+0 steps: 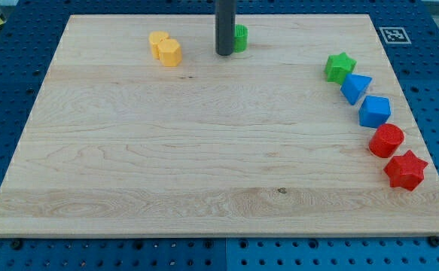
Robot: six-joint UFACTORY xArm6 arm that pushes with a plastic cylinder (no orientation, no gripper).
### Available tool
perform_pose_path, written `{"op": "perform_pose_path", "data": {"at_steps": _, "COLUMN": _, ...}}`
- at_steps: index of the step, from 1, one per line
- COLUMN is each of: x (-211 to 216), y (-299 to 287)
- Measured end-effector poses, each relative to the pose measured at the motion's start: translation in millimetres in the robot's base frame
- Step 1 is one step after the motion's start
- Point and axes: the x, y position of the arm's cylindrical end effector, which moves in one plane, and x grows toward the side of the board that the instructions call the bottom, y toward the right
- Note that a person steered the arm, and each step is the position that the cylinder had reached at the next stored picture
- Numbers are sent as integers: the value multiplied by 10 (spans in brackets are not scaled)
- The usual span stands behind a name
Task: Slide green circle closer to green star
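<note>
The green circle [240, 37] lies near the view's top, just right of centre, partly hidden behind my rod. My tip [224, 53] stands touching or almost touching the circle's left side. The green star [339, 67] lies at the view's right, well to the right of the circle and a little lower. It heads a curved row of blocks.
Below the star run a blue triangle [355, 88], a blue cube-like block [374, 111], a red circle [386, 140] and a red star [405, 169]. Two yellow blocks [165, 48] sit together at the top left. The wooden board [204, 150] ends close to the right-hand row.
</note>
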Motion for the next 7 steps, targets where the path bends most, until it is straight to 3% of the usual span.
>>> {"op": "perform_pose_path", "data": {"at_steps": 3, "x": -471, "y": -92}}
{"op": "perform_pose_path", "data": {"at_steps": 7, "x": -159, "y": 52}}
